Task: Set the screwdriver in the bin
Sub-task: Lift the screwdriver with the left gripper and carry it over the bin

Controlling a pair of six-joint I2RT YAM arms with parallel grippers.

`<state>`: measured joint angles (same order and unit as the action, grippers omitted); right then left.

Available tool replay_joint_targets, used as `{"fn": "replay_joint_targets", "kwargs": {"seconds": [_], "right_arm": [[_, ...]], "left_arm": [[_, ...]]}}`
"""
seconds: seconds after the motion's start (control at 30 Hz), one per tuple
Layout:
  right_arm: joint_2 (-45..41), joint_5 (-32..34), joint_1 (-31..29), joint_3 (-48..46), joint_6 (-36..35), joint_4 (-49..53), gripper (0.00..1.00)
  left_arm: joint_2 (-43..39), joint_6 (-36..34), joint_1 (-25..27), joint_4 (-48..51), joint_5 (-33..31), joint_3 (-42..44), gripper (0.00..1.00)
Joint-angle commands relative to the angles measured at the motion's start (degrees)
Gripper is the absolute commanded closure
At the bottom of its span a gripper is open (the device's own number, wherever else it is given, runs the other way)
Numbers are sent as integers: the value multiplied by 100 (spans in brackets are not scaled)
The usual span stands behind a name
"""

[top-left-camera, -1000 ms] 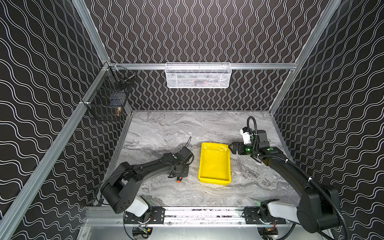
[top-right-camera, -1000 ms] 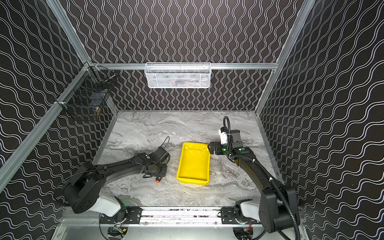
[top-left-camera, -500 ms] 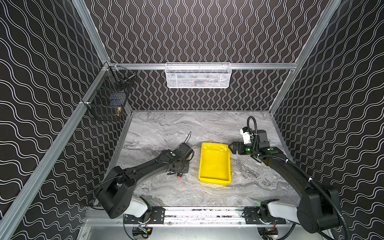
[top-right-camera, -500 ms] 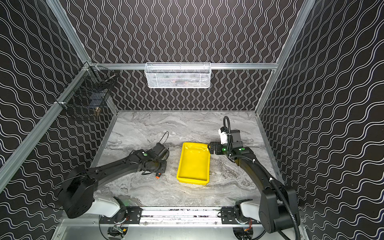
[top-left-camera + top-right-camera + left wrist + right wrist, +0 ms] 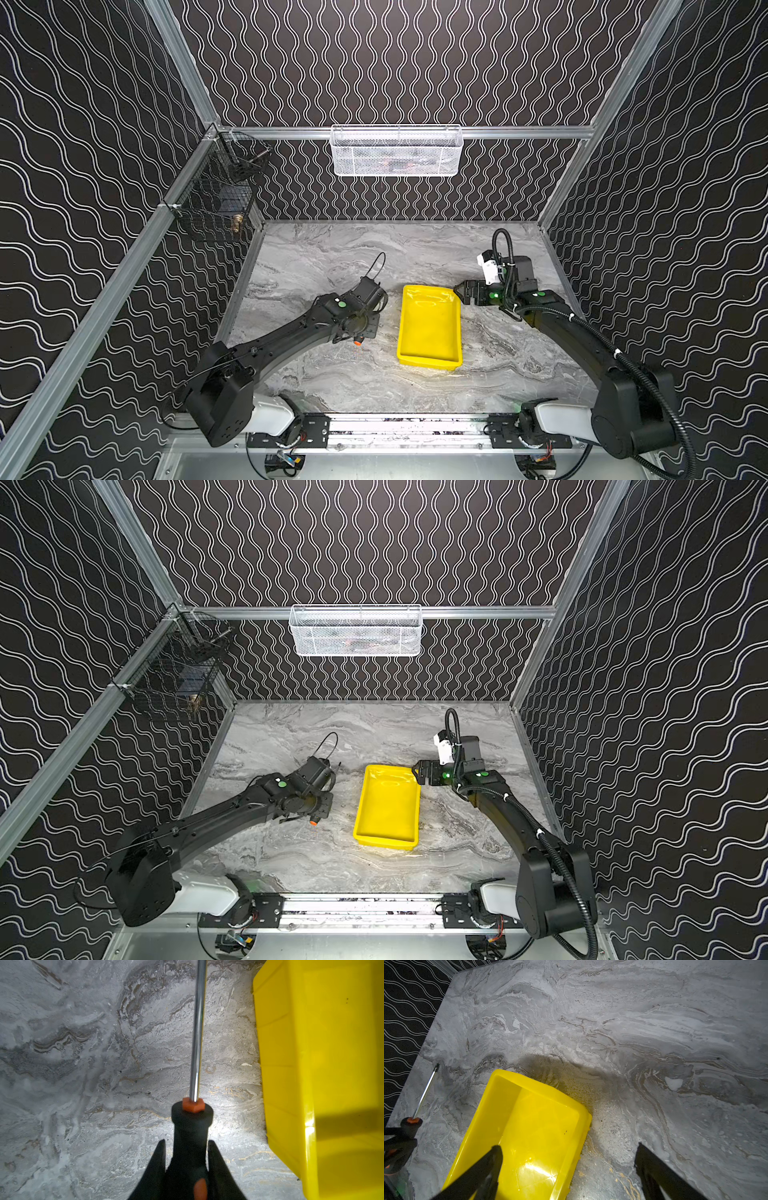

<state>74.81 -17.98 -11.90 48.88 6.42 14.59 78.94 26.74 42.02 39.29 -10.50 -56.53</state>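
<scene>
My left gripper (image 5: 187, 1142) is shut on the black handle of the screwdriver (image 5: 192, 1124). The thin metal shaft runs straight out ahead of the jaws over the marble, beside the long left wall of the yellow bin (image 5: 324, 1059). In both top views only the orange end cap shows, below the left gripper (image 5: 365, 328), (image 5: 320, 808): screwdriver (image 5: 357, 341), screwdriver (image 5: 313, 821). The bin (image 5: 430, 328), (image 5: 386, 808) lies mid-table with nothing in it. My right gripper (image 5: 568, 1151) is open, one finger over the bin (image 5: 529, 1118), the other over the table; it sits at the bin's far right corner (image 5: 463, 291).
A white mesh basket (image 5: 397, 151) hangs on the back rail. A black wire basket (image 5: 216, 199) hangs on the left rail. Patterned walls close the table on three sides. Bare marble table (image 5: 332, 257) lies behind and in front of the bin.
My left arm has carried the screwdriver a little away from the table's front edge, staying left of the bin. The right arm has moved slightly back and to the left; the bin has not moved.
</scene>
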Motion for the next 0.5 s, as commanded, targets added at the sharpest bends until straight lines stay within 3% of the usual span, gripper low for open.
{"fn": "replay_joint_targets", "kwargs": {"seconds": [0.0, 0.47], "right_arm": [[8, -171, -5, 43, -33, -211, 1], [-194, -156, -5, 47, 170, -253, 1]], "left_arm": [[-108, -166, -1, 114, -132, -94, 92], [-93, -309, 320, 259, -172, -708, 92]]}}
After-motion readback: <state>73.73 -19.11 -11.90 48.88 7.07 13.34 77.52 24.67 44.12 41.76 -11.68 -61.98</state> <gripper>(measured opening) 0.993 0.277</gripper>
